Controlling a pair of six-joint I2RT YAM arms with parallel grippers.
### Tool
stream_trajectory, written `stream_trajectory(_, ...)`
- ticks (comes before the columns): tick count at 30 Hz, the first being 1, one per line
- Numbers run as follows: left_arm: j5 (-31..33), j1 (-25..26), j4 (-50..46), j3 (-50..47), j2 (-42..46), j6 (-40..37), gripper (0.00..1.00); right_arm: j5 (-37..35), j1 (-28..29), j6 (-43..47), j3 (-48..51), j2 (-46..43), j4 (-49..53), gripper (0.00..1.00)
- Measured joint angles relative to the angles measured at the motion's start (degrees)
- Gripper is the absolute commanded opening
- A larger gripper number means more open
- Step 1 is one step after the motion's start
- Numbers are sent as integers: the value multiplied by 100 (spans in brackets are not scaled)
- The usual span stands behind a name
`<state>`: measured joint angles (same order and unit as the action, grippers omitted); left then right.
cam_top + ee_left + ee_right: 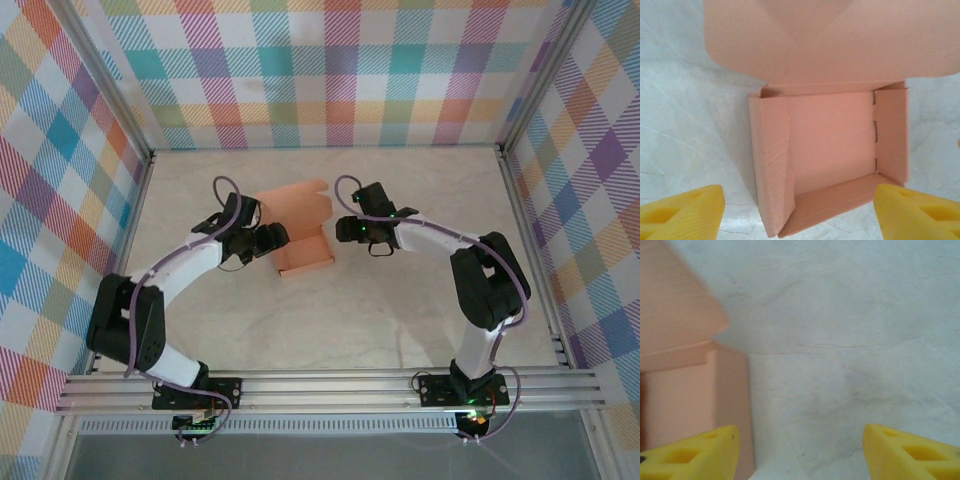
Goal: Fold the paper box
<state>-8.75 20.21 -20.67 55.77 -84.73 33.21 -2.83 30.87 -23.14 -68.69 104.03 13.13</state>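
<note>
And here it is: the salmon-orange thin card box [305, 255] sits mid-worktop between the two arms, its tray already raised on all four sides, and its broad lid flap [840, 40] is laid open towards the back. The pale marbled worktop [400, 320] is bare around it.

The left arm's yellow fingers [680, 212] are spread wide above the near end of the tray, and nothing is pinched. The right arm's yellow fingers [695, 452] are spread too, one of them just beside the box's outer wall, with bare worktop between the pair.

The lid looks to be what is left, so closing it is judged the step in hand. To do it well, the tray should be steadied against a side wall by one arm while the lid is taken near its free edge by the other and swung over along the hinge crease. The inner left wall [772, 160] leans inward slightly (a likely snag), so it should be pushed upright first. The tuck should be guided inside the front wall, not pressed down on top of it.
</note>
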Motion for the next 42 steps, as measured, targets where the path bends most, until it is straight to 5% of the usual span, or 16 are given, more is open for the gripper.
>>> stream_trajectory(11,389,4,-236,140,-234,90,47,568,63,-170,-63,715,118,39)
stream_trajectory(16,442,15,-387,140,-374,181,36,855,160,-210,-96,717,79,37)
stream_trajectory(24,573,28,-516,225,-675,96,30,1158,511,-310,42,713,-195,39)
stream_trajectory(42,1268,31,-800,940,-1353,-721,25,1128,354,-522,293,551,-415,40)
